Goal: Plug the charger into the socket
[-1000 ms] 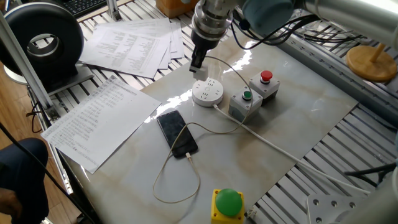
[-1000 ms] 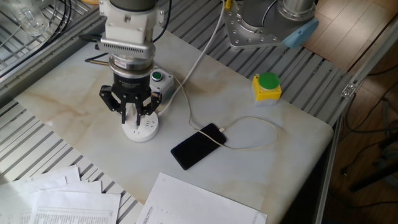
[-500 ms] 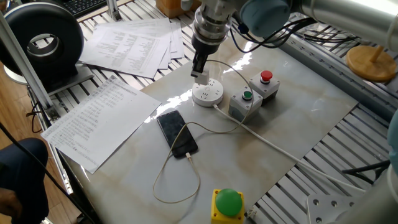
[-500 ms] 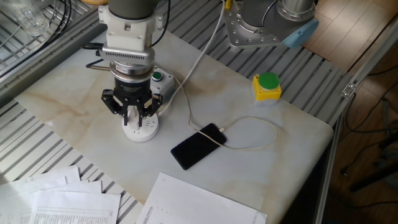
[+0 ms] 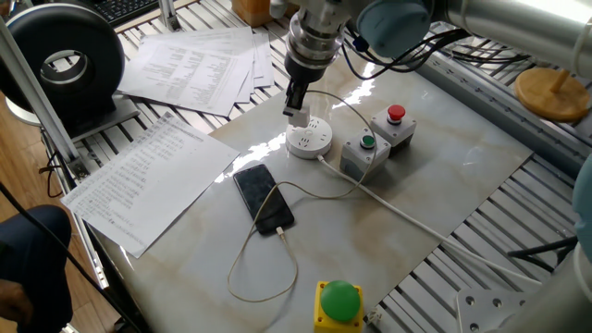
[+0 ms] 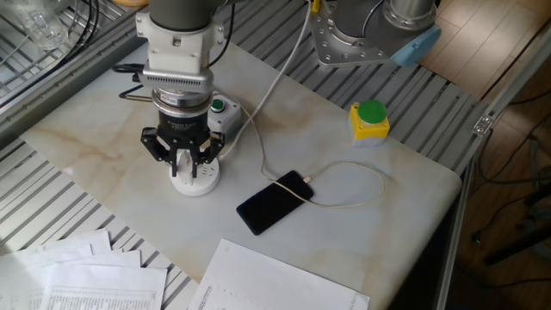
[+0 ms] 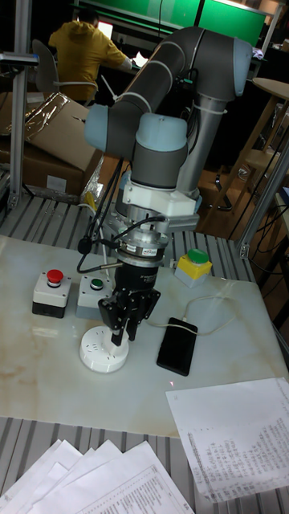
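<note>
On marble table (image 5: pixel 444 185), small white charger (image 5: pixel 302 115) meets round socket (image 5: pixel 313 141).

Grey arm (image 7: pixel 172 76), pale-blue joints, silver wrist, seemingly black pincer (image 7: pixel 122 331).

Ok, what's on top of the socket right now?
The gripper hangs right above the socket, closed on the small white charger over the edge nearest the papers. The fingers hide the prongs, so whether they have entered the slots cannot be told.
</note>
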